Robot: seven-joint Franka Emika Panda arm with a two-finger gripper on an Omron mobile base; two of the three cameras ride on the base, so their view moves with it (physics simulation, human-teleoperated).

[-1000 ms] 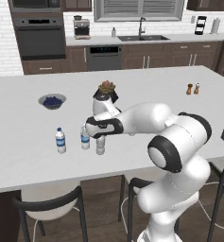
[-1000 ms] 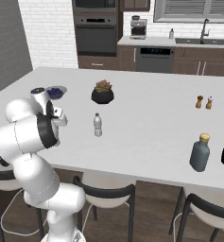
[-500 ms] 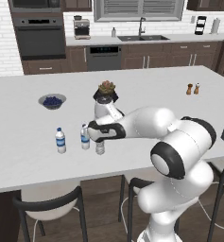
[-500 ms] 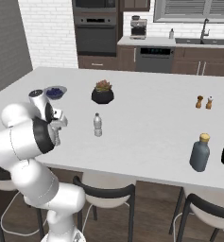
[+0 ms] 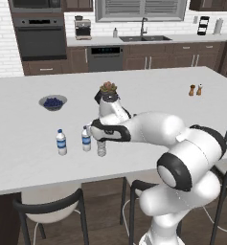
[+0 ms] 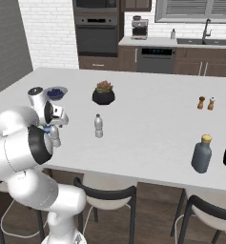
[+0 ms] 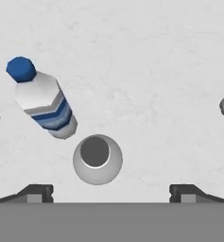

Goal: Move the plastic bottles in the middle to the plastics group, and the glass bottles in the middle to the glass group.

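Unlabelled plastic bottle [image 7: 97, 159] stands upright beneath my end effector [image 7: 111, 191], fingers spread wide, empty; blue-labelled bottle [image 7: 43, 99] at ten o'clock.

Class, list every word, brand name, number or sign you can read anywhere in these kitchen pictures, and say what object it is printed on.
None can be read.
The water bottles carry plain blue label bands with no lettering.
The dishwasher has a faint lit strip on its panel, too small to read.
The dark bottle shows no label.
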